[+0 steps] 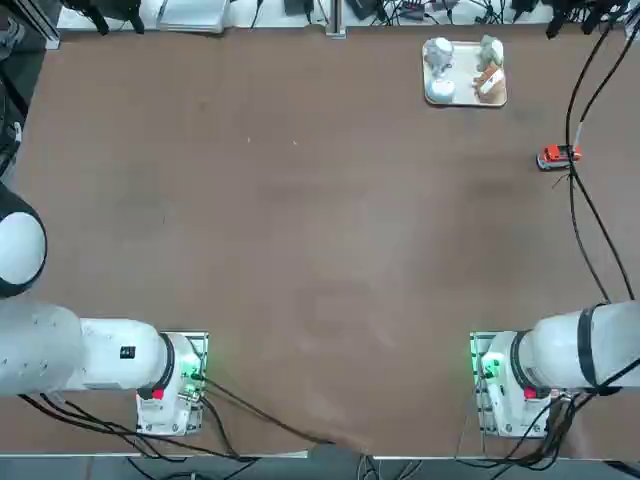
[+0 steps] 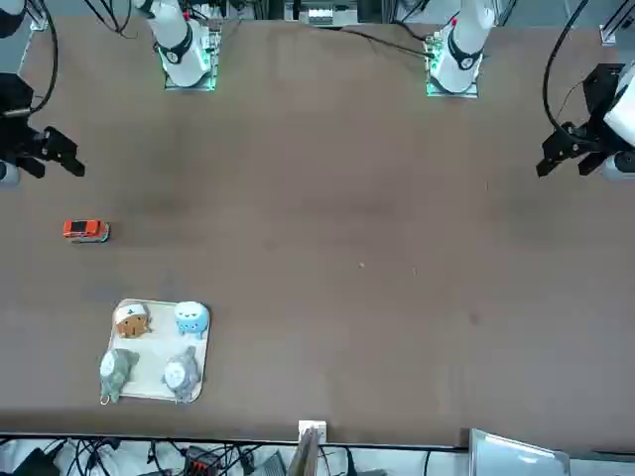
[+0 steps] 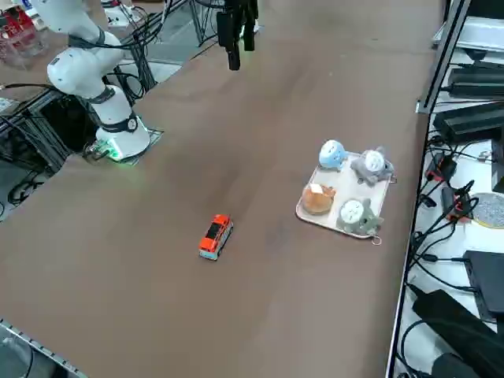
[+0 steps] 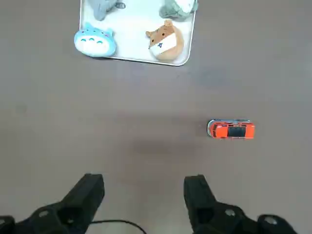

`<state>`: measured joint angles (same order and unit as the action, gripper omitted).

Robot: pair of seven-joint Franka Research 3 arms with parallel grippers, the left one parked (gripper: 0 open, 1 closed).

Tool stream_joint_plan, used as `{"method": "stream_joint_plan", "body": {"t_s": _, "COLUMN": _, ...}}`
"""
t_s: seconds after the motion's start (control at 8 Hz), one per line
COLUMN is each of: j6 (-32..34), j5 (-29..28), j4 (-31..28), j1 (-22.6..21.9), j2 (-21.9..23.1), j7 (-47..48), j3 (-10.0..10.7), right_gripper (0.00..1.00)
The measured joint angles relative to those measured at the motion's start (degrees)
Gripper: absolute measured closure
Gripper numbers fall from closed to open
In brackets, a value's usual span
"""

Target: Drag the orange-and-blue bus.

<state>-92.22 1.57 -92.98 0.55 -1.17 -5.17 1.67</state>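
Okay, right gripper (image 4: 144, 181): fingers wide apart, nothing between them, hanging above the table (image 2: 298, 248), no contact. Toy bus (image 1: 553, 157) at about two o'clock from table middle, seen from the robot's side; from the gripper it looks like roughly one o'clock, though the height makes that hard to judge. Tray (image 3: 317, 224) of small plush animals (image 3: 319, 199) sits at ten to eleven o'clock from the bus, well apart.

Step now, I'd say: reach the bus. Best to shift toward one o'clock, get centred over it, then come down straight. Its long side lies along the nine-to-three line, so for a pinch, fingers at twelve and six, across the narrow body; low, light hold, so the wheels keep rolling and it doesn't tip. Drag slow and flat. Which way to pull isn't said; keep off ten-to-eleven, or it may bump the tray.

Looks: tiny van shape, upright, untouched. Red-orange top, dark window patch on the roof toward three o'clock, pale bluish trim low on the twelve o'clock side and the nine o'clock end. Probably light, hard and slippery.
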Motion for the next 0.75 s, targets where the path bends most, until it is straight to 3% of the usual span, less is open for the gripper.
{"method": "stream_joint_plan", "body": {"t_s": 0.75, "j6": 0.1, "j5": 0.0, "j4": 0.0, "j1": 0.0, "j2": -0.3, "j7": 0.0, "j3": -0.2, "right_gripper": 0.00}}
